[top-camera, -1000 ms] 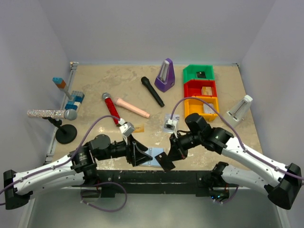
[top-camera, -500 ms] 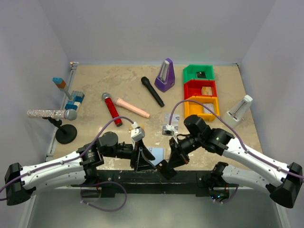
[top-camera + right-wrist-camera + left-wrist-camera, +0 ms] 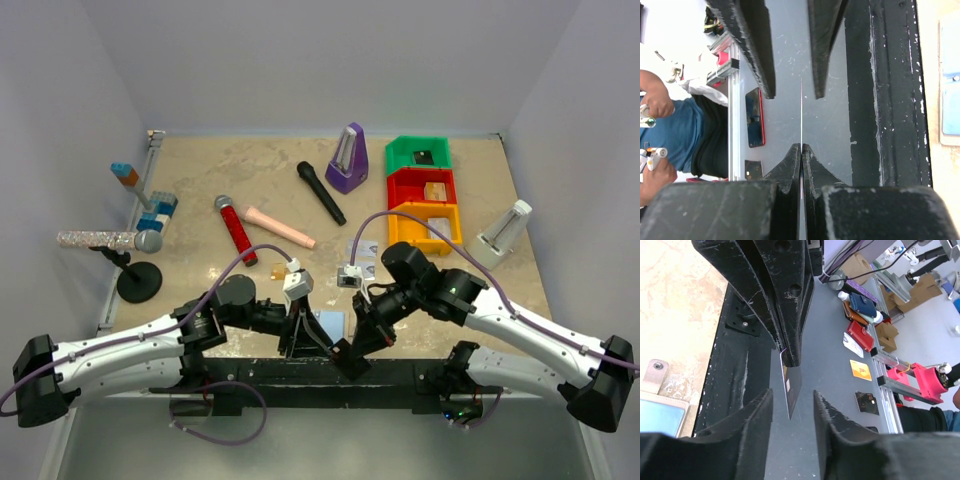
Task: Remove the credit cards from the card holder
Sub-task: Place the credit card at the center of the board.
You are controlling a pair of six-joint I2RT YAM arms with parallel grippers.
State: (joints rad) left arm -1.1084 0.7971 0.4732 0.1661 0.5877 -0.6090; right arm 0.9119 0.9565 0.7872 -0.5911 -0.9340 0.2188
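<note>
The right gripper (image 3: 801, 146) is clamped on a card (image 3: 801, 112). The left gripper (image 3: 792, 399) has its jaws apart around the card's free end. The holder (image 3: 330, 324) lies open at 6 o'clock on the table (image 3: 200, 180).

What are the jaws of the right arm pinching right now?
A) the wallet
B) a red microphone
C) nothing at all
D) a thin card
D: the right arm's jaws are closed on a thin card, seen edge-on in their own camera, with the left arm's jaws open on either side of it.
</note>
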